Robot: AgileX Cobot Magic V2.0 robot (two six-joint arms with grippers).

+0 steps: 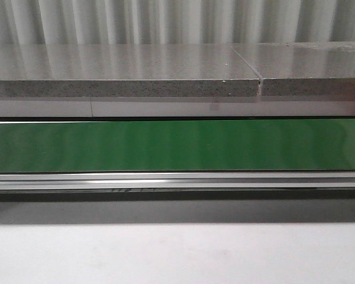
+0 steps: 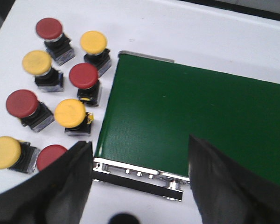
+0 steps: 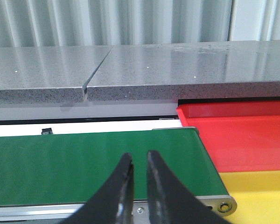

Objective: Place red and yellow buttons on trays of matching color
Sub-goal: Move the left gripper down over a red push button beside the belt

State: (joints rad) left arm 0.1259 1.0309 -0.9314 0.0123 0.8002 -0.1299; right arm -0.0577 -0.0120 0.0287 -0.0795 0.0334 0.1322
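Observation:
Several red and yellow push buttons stand on a white surface in the left wrist view, among them a red button [image 2: 83, 75] and a yellow button [image 2: 70, 113] beside the end of the green belt [image 2: 200, 116]. My left gripper [image 2: 139, 142] hovers open above the belt's end roller, holding nothing; one red button [image 2: 50, 156] sits just beside its finger. The right wrist view shows the red tray [image 3: 242, 135] and the yellow tray [image 3: 259, 191] past the belt's other end. My right gripper [image 3: 139, 155] is over the belt, its jaws nearly together and empty.
The green conveyor belt [image 1: 177, 145] runs across the front view with a metal rail along its near side. A grey stone ledge [image 1: 124, 71] lies behind it and a white tabletop [image 1: 177, 254] in front. Neither arm shows in the front view.

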